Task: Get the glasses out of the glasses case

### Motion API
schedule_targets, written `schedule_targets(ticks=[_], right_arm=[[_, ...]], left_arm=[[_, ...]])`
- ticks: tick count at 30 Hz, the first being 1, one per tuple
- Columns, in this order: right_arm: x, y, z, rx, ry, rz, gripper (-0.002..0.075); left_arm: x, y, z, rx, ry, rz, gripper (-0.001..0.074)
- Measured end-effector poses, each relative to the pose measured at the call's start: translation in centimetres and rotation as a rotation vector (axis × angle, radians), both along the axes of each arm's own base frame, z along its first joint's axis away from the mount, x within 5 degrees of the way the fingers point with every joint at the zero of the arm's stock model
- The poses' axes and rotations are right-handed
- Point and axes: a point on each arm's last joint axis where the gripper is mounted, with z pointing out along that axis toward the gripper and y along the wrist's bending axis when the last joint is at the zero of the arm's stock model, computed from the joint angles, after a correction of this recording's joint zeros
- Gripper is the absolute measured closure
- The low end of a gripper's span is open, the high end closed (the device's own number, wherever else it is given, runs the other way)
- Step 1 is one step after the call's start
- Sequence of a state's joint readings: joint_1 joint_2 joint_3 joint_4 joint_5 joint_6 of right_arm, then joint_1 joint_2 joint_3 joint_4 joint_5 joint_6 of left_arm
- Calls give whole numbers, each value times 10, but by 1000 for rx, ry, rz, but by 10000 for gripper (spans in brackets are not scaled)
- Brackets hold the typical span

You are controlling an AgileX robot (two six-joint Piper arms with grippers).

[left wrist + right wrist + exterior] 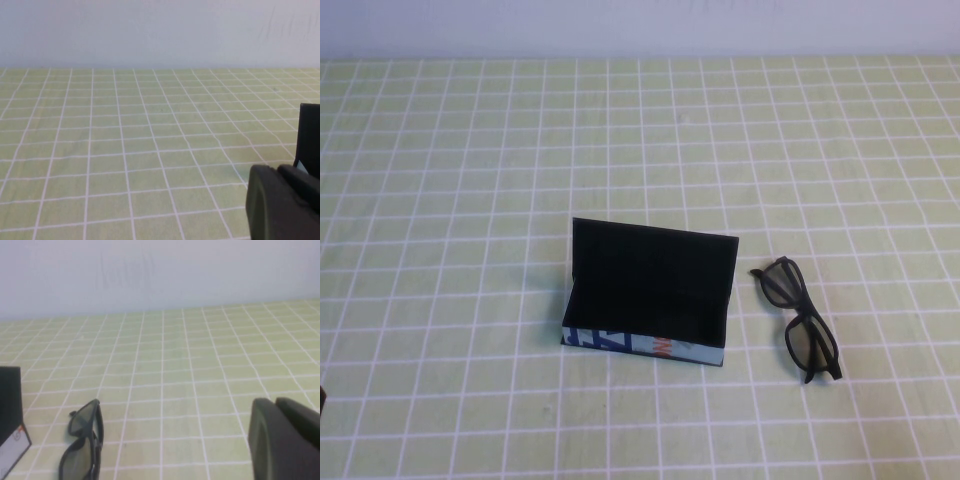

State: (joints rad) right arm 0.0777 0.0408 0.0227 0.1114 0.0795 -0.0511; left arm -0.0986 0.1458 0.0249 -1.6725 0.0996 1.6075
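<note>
Bench: from my left wrist camera I see the bench (pixel 125 150) under a pale green cloth with a white grid, running back to a line across the upper part of the picture.
Wall: a plain whitish wall (pixel 150 30) stands behind the bench.
Left tool: I see only a dark, blurred piece of my left tool (pixel 282 202) low in the corner; I cannot tell how its fingers stand.
Glasses case: a black upright edge of the glasses case (pixel 309 137) shows at the picture's border just beyond the tool, a sliver of pale side below it.
</note>
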Motion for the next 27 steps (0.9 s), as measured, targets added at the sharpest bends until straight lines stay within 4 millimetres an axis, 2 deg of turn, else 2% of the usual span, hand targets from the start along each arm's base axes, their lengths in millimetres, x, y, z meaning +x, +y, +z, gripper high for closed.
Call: schedule_targets(ticks=[7,27], right_arm=[[-6,3,-19,0,174,32,743],[-6,3,-20,-6,188,36,743]], left_arm=[[0,0,0,0,0,0,739],[0,0,0,0,0,0,739]])
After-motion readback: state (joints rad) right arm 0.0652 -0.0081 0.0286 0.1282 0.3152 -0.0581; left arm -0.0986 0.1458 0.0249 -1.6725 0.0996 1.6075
